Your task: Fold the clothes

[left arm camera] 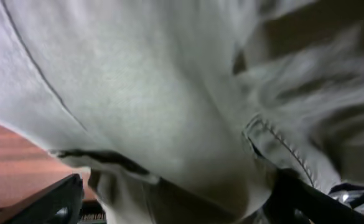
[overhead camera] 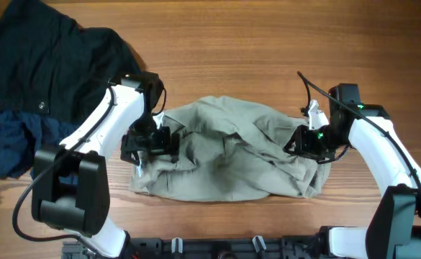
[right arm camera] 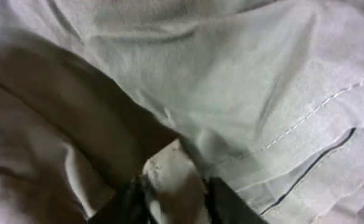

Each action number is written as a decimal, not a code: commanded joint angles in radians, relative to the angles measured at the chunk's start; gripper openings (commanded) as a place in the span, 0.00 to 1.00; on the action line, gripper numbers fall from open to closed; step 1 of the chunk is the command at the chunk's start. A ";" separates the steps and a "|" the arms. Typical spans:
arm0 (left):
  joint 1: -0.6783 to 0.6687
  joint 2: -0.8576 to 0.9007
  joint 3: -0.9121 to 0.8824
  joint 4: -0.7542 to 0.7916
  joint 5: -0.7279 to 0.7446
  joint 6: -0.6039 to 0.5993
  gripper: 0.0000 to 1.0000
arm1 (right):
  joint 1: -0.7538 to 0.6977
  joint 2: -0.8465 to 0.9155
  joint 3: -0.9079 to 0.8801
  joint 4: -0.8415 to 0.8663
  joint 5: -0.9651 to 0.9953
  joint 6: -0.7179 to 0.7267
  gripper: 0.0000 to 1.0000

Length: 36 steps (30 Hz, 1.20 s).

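Wore white curved shells (overhead camera: 113,115) over black blocky joints (overhead camera: 70,191), trailed thin black cables (overhead camera: 304,80), showed green lights (overhead camera: 359,108), ended in black left pincer (overhead camera: 150,147) and black right pincer (overhead camera: 302,144).

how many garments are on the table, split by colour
khaki-grey garment: 1
black garment: 1
navy blue garment: 1
total: 3
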 commanded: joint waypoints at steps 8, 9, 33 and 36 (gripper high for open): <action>0.035 -0.093 0.038 0.099 0.005 -0.063 1.00 | 0.007 -0.004 0.229 -0.126 -0.016 -0.029 0.50; 0.041 -0.089 0.034 0.099 0.005 -0.063 1.00 | 0.007 -0.001 0.229 -0.125 -0.016 -0.029 0.50; 0.154 -0.086 -0.252 0.486 -0.013 -0.189 0.76 | 0.006 0.032 0.179 -0.014 0.032 -0.026 0.50; 0.154 -0.086 -0.268 0.495 -0.013 -0.188 0.33 | 0.003 0.032 0.179 -0.010 0.032 -0.019 0.46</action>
